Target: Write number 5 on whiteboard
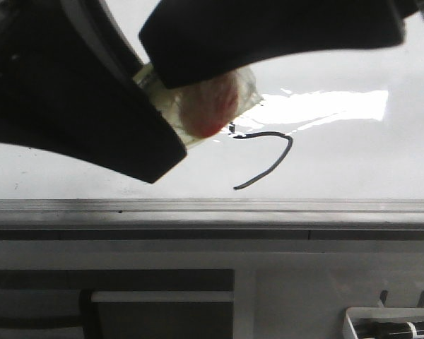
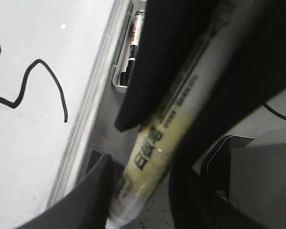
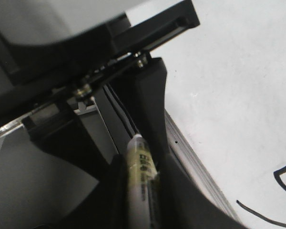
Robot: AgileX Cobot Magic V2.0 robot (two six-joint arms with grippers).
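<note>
The whiteboard (image 1: 353, 162) carries the number 5 (image 1: 268, 152), a thin black line with a hook and a top bar. It also shows in the left wrist view (image 2: 38, 86) and partly in the right wrist view (image 3: 276, 181). My left gripper (image 2: 138, 191) is shut on a white marker pen (image 2: 157, 138) with black print. My right gripper (image 3: 143, 191) is shut on the same marker pen (image 3: 140, 167). In the front view, two black fingers (image 1: 92, 120) close to the lens hold the pen's taped end (image 1: 205, 106) just left of the line's start. I cannot tell whether the tip touches the board.
A grey metal edge strip (image 1: 212, 208) borders the whiteboard's near side. A white tray (image 1: 392, 325) with spare markers hangs below it at the right, and also shows in the left wrist view (image 2: 128, 52). Dark grey cabinet fronts (image 1: 162, 311) lie below.
</note>
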